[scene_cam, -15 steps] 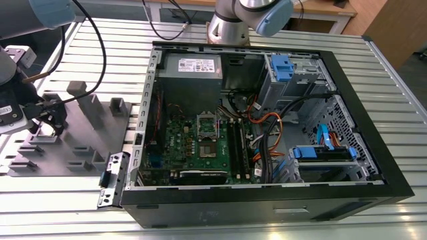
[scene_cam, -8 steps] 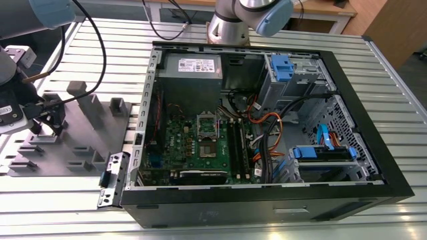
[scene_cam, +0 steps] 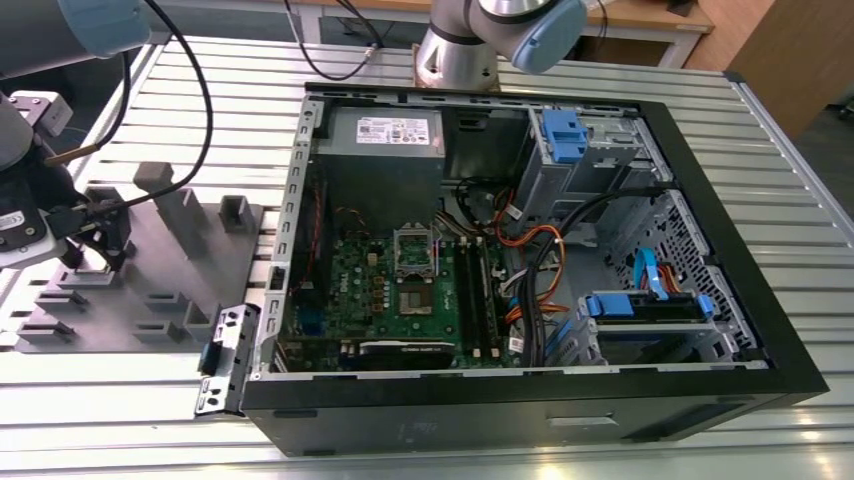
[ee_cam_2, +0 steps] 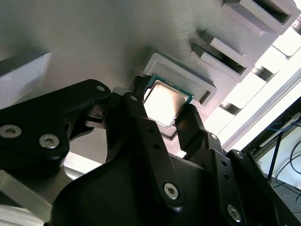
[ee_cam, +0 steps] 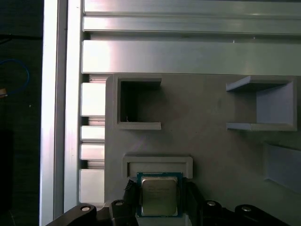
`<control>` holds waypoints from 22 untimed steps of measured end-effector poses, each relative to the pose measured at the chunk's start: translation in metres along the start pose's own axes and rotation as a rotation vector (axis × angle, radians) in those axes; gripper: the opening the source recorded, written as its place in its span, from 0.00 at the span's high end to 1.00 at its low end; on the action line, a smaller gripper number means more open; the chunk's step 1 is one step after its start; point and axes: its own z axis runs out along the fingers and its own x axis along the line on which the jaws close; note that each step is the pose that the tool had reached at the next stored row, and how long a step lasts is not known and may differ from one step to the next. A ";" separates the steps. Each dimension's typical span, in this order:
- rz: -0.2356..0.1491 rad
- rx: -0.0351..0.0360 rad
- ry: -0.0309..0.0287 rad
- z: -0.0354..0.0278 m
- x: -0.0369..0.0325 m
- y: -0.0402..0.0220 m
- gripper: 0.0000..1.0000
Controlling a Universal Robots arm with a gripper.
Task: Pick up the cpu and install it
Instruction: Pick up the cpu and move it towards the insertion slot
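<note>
The arm (scene_cam: 19, 150) bends low at the exterior view's left, claw (ee_cam_2: 163, 104) pointing down, fingers (ee_cam_2: 189, 126) straddling the cpu (ee_cam: 160, 195).

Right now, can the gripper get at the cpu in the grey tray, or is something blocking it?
Likely yes. The gripper sits down at the cpu, straddling it in its pocket of the grey tray, and nothing lies over the chip. Whether it grips yet is unclear.

Your cpu (ee_cam: 159, 195) sits in a tray (scene_cam: 200, 275) pocket with the gripper (scene_cam: 94, 262) straddling it. The tray lies to the exterior view's left of the case (scene_cam: 467, 420).
</note>
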 end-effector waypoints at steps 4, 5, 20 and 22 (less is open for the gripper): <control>0.000 -0.0001 -0.0002 -0.0003 -0.0001 0.0000 0.46; 0.000 -0.0002 -0.0003 -0.0002 -0.0001 0.0000 0.46; -0.006 -0.0001 0.0001 -0.0005 0.0007 0.0000 0.46; -0.006 -0.0001 0.0001 -0.0005 0.0007 0.0000 0.46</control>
